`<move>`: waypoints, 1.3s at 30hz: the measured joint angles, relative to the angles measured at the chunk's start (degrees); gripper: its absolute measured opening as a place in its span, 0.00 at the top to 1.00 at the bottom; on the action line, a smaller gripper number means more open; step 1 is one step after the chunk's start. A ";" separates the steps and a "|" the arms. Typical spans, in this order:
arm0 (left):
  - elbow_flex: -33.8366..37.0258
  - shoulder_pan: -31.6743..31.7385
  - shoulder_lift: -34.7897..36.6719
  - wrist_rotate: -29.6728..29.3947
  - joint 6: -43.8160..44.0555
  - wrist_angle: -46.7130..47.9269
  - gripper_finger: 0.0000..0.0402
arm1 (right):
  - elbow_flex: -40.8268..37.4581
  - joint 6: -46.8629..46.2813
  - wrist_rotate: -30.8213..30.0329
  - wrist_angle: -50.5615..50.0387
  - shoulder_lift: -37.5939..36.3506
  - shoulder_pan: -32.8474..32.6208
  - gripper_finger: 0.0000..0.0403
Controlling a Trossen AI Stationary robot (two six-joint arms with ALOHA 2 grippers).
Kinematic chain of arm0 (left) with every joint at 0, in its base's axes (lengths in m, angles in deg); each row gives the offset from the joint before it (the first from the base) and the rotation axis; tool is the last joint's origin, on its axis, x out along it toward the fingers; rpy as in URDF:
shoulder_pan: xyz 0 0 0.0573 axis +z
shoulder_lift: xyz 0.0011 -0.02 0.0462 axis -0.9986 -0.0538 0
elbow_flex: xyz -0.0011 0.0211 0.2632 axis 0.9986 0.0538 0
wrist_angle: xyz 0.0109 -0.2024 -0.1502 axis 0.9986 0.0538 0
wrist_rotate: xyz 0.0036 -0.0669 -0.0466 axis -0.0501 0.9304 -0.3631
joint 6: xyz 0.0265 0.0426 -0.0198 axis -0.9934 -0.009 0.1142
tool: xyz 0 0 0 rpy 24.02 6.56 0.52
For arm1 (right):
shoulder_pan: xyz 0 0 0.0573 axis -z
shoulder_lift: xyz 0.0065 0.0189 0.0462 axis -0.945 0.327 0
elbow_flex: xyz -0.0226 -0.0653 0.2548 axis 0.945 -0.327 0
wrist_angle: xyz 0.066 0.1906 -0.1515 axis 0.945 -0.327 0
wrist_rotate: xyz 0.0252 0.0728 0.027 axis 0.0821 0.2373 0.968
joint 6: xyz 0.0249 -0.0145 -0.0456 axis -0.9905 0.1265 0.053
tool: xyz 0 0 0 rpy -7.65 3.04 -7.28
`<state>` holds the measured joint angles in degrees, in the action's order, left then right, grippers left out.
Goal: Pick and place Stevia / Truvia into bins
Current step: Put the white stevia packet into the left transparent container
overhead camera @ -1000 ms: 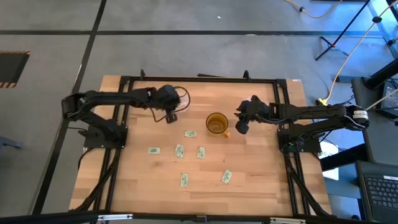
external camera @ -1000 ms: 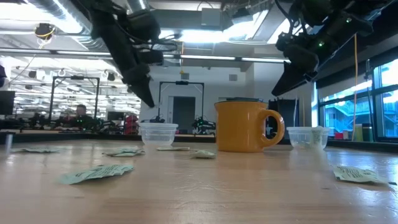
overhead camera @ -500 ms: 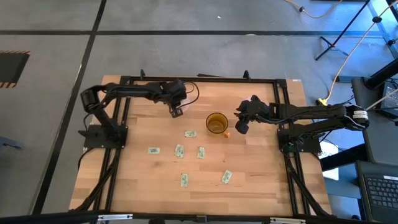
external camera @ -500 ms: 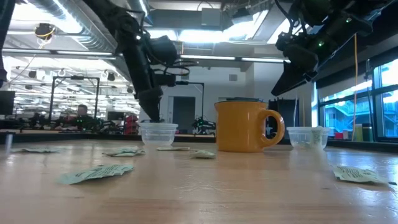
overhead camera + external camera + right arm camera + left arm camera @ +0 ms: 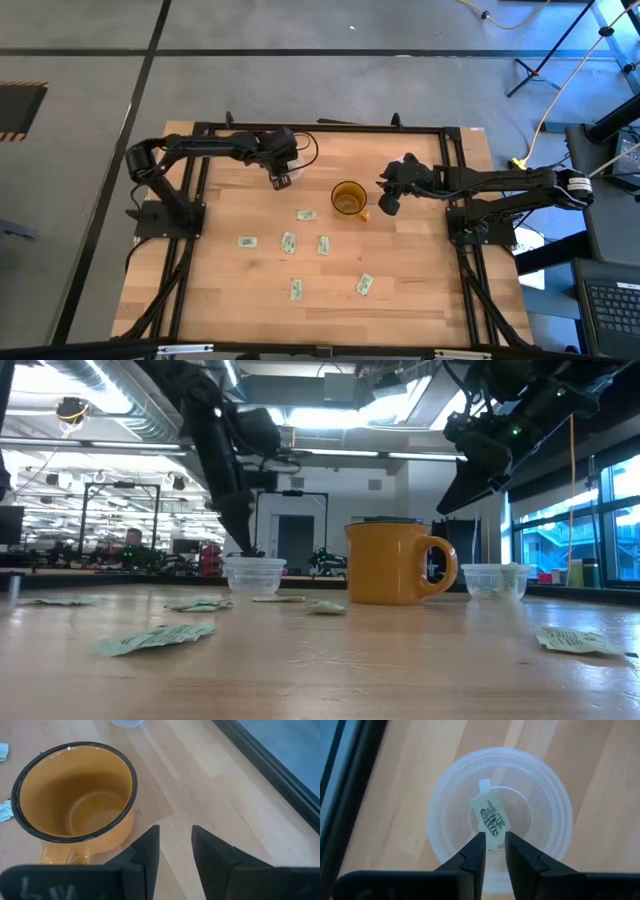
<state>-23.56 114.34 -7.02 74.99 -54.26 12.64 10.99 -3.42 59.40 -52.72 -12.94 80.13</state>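
A clear bin cup (image 5: 500, 812) stands on the wood at the table's far left, seen side-on in the low view (image 5: 254, 574). A white-and-green Stevia packet (image 5: 491, 817) lies tilted inside it. My left gripper (image 5: 494, 840) hangs just over the cup's mouth (image 5: 243, 548), pointing down, its fingers a little apart. Several more packets (image 5: 306, 214) lie flat on the table. A second clear cup (image 5: 494, 580) stands at the right. My right gripper (image 5: 175, 830) hovers open beside the amber mug (image 5: 75, 795). My left gripper has the packet's near end (image 5: 493, 841) showing in the gap between its fingertips. The fingers come from above, pointing down into the cup. I cannot tell whether either finger touches the packet.
The amber mug (image 5: 348, 198) stands mid-table between the two arms. Loose packets (image 5: 296, 289) spread over the near half of the table. A black frame (image 5: 320, 127) runs around the table's edges.
My left gripper has gone toward the table's right and far side and down, and is now just over the clear cup, still moving. My right arm has not moved.
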 joint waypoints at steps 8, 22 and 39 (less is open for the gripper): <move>-0.02 -7.33 11.01 9.33 -0.72 9.36 0.80 | 0.00 -0.09 0.00 -0.88 0.02 0.00 0.71; 8.05 -36.13 14.76 8.86 29.99 18.26 0.84 | 0.00 -0.24 0.02 -1.05 3.87 0.00 0.71; 19.18 -52.56 14.75 0.13 56.92 16.90 0.87 | -0.02 -0.02 0.02 0.62 6.16 0.00 0.71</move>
<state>-4.38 61.77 7.72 75.12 2.66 29.54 10.97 -3.44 59.42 -52.10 -6.78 80.13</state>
